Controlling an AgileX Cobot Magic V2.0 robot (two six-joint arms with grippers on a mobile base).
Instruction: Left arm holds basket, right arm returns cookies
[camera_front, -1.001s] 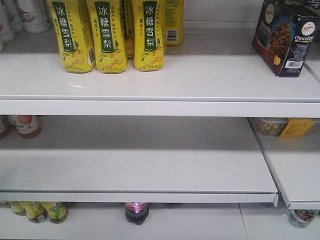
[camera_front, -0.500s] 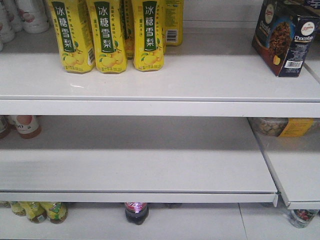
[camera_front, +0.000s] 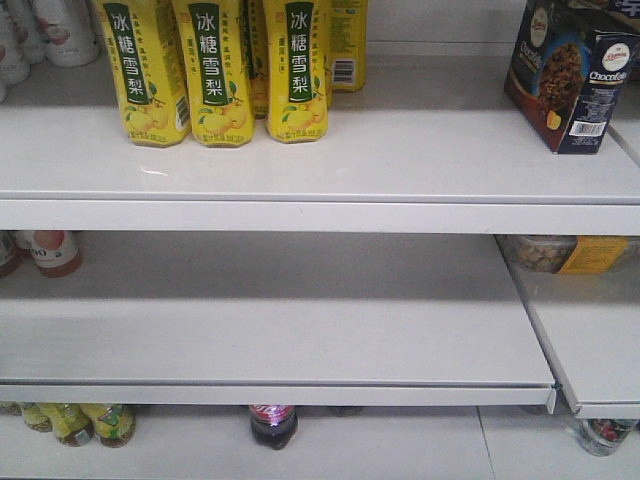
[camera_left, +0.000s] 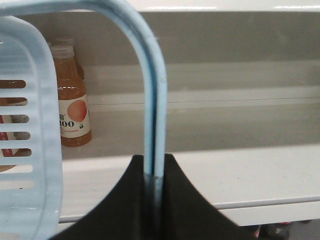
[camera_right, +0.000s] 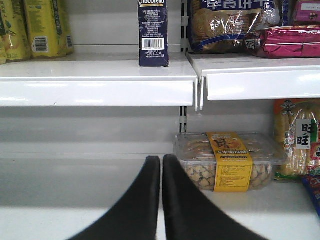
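While upright on the upper shelf (camera_right: 100, 67), cookies (camera_right: 153, 32) well above right claw (camera_right: 161, 172).

At the upper left of the front view, the yellow bottles (camera_front: 212, 72) carry "冰糖雪梨" in white on dark green label strips. The navy cookie carton (camera_front: 570, 75) at the upper right reads "Chocotello" above a white barcode panel, and the right wrist view shows "Chocotello" at the top of its barcode side. In the left wrist view, the orange juice bottle (camera_left: 70, 100) at left shows "100" on its label.
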